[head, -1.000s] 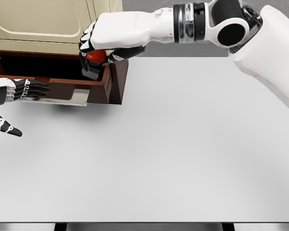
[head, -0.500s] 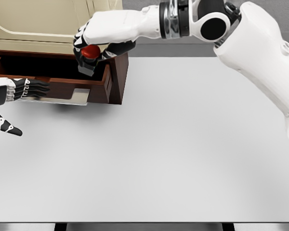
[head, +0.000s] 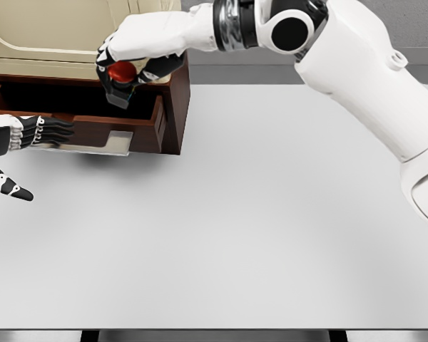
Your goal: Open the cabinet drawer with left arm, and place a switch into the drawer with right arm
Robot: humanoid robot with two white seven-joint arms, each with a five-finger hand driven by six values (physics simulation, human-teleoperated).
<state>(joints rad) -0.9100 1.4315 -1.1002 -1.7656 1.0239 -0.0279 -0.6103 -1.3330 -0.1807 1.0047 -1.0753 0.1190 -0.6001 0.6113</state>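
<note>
The right hand [head: 132, 53] grasps the red-buttoned dark switch [head: 119, 80] above the open dark-brown wooden drawer [head: 93, 117], where releasing high might tip it onto the drawer's rim.

Right arm [head: 357, 78]: glossy white shell, black round joint cap, chrome-and-black banded wrist ring. Right hand [head: 139, 50]: white back, black fingers. Left hand [head: 25, 135]: white cuff, black segmented fingers [head: 53, 130].
</note>
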